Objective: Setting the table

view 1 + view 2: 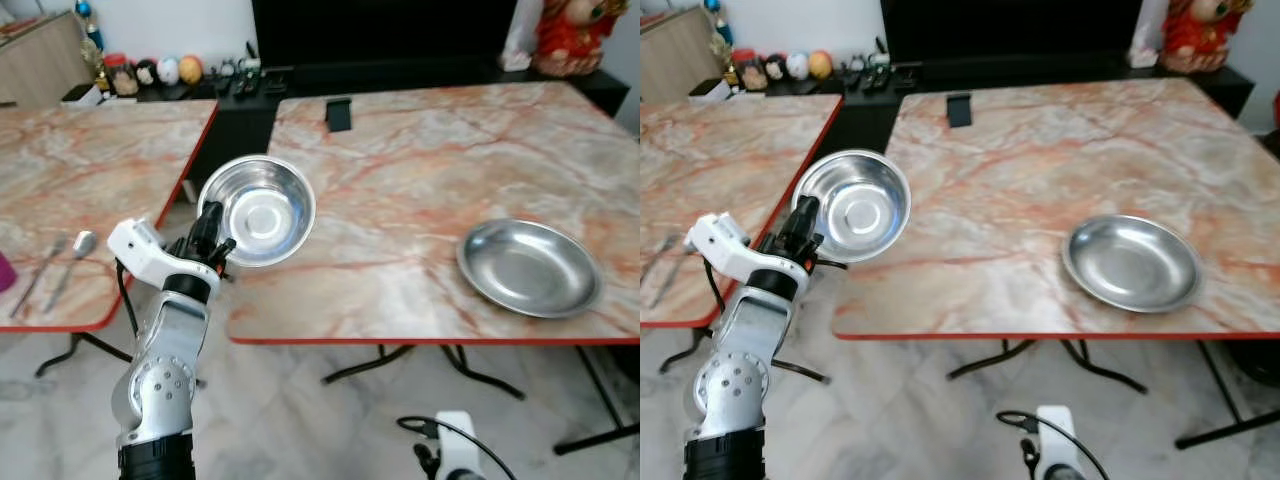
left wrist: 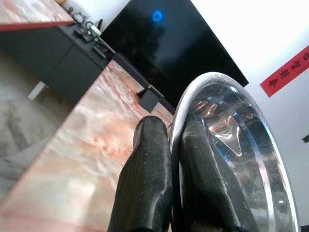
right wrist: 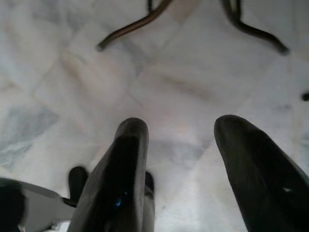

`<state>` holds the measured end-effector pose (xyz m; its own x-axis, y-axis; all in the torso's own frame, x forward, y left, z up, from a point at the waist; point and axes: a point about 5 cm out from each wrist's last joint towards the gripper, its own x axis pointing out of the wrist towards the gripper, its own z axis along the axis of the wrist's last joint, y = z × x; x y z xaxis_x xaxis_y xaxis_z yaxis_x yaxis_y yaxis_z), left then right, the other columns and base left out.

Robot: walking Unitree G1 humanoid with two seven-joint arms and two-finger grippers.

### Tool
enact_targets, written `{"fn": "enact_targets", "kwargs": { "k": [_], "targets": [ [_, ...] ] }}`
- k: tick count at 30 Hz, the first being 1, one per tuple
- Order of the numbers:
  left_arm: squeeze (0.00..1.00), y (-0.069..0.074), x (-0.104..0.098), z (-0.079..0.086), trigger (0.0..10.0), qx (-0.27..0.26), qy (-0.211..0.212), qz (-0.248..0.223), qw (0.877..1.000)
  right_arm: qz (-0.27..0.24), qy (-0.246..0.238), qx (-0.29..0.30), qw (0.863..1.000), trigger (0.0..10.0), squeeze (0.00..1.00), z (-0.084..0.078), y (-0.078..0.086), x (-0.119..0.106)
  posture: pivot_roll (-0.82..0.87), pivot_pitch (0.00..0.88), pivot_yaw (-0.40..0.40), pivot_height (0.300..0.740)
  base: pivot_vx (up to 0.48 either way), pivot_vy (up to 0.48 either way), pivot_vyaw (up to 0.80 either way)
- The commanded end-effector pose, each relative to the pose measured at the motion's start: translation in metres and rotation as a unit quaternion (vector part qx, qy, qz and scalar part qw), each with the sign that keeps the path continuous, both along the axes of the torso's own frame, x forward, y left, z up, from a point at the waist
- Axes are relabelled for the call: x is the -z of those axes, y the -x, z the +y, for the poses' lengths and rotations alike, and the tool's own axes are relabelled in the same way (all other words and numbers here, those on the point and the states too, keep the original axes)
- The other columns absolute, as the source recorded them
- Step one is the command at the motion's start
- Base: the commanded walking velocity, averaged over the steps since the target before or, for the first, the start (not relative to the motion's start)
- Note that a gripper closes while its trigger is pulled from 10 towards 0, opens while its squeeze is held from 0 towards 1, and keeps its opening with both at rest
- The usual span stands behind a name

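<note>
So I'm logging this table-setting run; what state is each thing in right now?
Steel bowl: held by its rim, tilted, at the table's near left corner.
Left end effector: shut on the bowl's rim.
Right end effector: open, hanging low over the floor.
Steel plate: upright on the right table, empty.
Spoon: lying flat on the left table.

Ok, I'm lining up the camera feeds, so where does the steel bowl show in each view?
Left eye: bowl held by left gripper at the table's near left corner.
Right eye: bowl, same corner.
Left wrist: rim pinched between fingers.
Right wrist: floor, no bowl.
Shared landmark: black phone stand.
</note>
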<state>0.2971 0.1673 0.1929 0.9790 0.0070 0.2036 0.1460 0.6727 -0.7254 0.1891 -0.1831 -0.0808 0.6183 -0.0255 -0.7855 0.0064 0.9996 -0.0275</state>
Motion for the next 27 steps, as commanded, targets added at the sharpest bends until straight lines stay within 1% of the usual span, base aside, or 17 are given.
{"fn": "enact_targets", "kwargs": {
  "k": [1,11,14,16,17,20,24,25,26,27],
  "targets": [
    [0.00,0.002,-0.003,0.007,10.0,-0.013,-0.002,-0.008,1.000,0.001,-0.013,-0.003,1.000,10.0,0.00,0.010,0.000,0.001,-0.05,0.000,0.053,0.723,0.000,-0.412,0.00],
    [0.00,0.002,-0.001,0.007,10.0,-0.014,-0.004,-0.005,1.000,0.000,-0.013,-0.004,1.000,10.0,0.00,0.009,-0.001,0.001,-0.05,0.000,0.048,0.723,0.000,-0.415,0.00],
    [0.00,0.003,0.000,0.008,10.0,-0.013,-0.013,-0.002,1.000,0.000,-0.012,-0.005,1.000,10.0,0.00,0.009,-0.001,0.000,-0.05,0.000,0.046,0.723,0.000,-0.415,0.00],
    [0.00,0.003,-0.001,0.010,10.0,-0.009,-0.030,0.000,1.000,0.000,-0.012,-0.005,1.000,10.0,0.00,0.009,-0.001,0.000,-0.05,0.000,0.043,0.723,0.000,-0.414,0.00],
    [0.00,0.003,-0.001,0.014,10.0,-0.005,-0.051,0.001,0.999,0.000,-0.012,-0.006,1.000,10.0,0.00,0.009,-0.001,0.000,-0.05,0.000,0.043,0.723,0.000,-0.412,0.00],
    [0.00,0.003,-0.001,0.016,10.0,-0.004,-0.060,0.002,0.998,0.000,-0.012,-0.006,1.000,10.0,0.00,0.009,-0.001,0.000,-0.05,0.000,0.043,0.723,0.000,-0.412,0.00],
    [0.00,0.003,-0.003,0.031,10.0,-0.013,-0.111,0.002,0.994,0.000,-0.012,-0.006,1.000,10.0,0.00,0.009,-0.001,0.000,-0.04,0.000,0.043,0.723,0.000,-0.411,0.00],
    [0.00,0.003,-0.003,0.031,10.0,-0.013,-0.111,0.002,0.994,0.000,-0.012,-0.006,1.000,10.0,0.00,0.009,-0.001,0.000,-0.04,0.000,0.043,0.723,0.000,-0.409,0.00],
    [0.00,0.002,-0.003,0.033,10.0,-0.012,-0.124,0.004,0.992,0.000,-0.012,-0.006,1.000,10.0,0.00,0.009,-0.002,0.000,-0.04,0.000,0.041,0.723,0.000,-0.401,0.00],
    [0.00,0.002,-0.003,0.033,10.0,-0.012,-0.124,0.004,0.992,0.000,-0.012,-0.006,1.000,10.0,0.00,0.009,-0.002,0.000,-0.04,0.000,0.041,0.723,0.000,-0.401,0.00]
  ]
}}
